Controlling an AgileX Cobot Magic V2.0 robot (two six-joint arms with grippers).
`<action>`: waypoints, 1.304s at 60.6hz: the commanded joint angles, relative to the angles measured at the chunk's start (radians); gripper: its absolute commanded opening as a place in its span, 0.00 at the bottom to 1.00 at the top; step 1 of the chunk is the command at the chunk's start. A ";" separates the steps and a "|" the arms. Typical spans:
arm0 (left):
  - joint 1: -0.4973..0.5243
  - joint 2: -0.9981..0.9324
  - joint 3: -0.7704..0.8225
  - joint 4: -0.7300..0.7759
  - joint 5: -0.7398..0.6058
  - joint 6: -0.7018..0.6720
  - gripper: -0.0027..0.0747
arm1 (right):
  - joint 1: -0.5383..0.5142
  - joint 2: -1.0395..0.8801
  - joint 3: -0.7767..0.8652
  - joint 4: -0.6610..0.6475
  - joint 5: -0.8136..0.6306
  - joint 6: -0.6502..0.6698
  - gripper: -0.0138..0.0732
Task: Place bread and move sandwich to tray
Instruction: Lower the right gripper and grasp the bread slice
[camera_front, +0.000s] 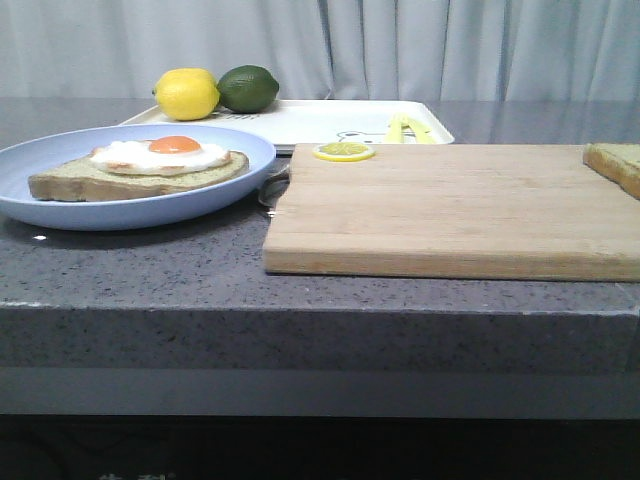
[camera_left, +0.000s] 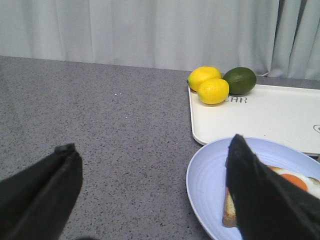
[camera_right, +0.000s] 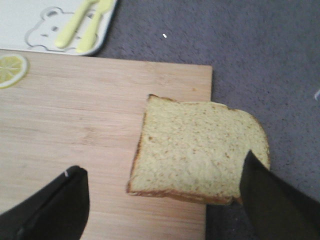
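On my screens, the bread (camera_right: 197, 150) lay flat on the right end of the wooden cutting board (camera_front: 450, 210), one side hanging past the board's edge over the grey table (camera_front: 150, 270). My right gripper (camera_right: 165, 205) hovered above it, its fingers (camera_right: 55, 205) released and spread wide to either side of the slice, not touching it. At the left, the sandwich (camera_front: 140, 168), a single slice topped with a fried egg, sat on the light-blue plate (camera_front: 60, 205). My left gripper (camera_left: 152, 195) hung in front of the plate and to its left, fingers (camera_left: 262, 195) likewise released and holding nothing. Behind the plate and board stood the tray (camera_front: 330, 120), carrying two lemons (camera_front: 187, 93) and a lime (camera_front: 248, 88) at its far corner. A lemon slice (camera_front: 344, 151) rested on the board's back edge.
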 joint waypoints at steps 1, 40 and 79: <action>-0.006 0.006 -0.038 -0.001 -0.082 -0.008 0.79 | -0.064 0.090 -0.104 -0.001 -0.022 0.000 0.87; -0.006 0.006 -0.038 -0.001 -0.082 -0.008 0.79 | -0.446 0.502 -0.226 0.523 0.146 -0.453 0.87; -0.006 0.006 -0.038 -0.001 -0.082 -0.008 0.79 | -0.434 0.634 -0.285 0.528 0.277 -0.505 0.84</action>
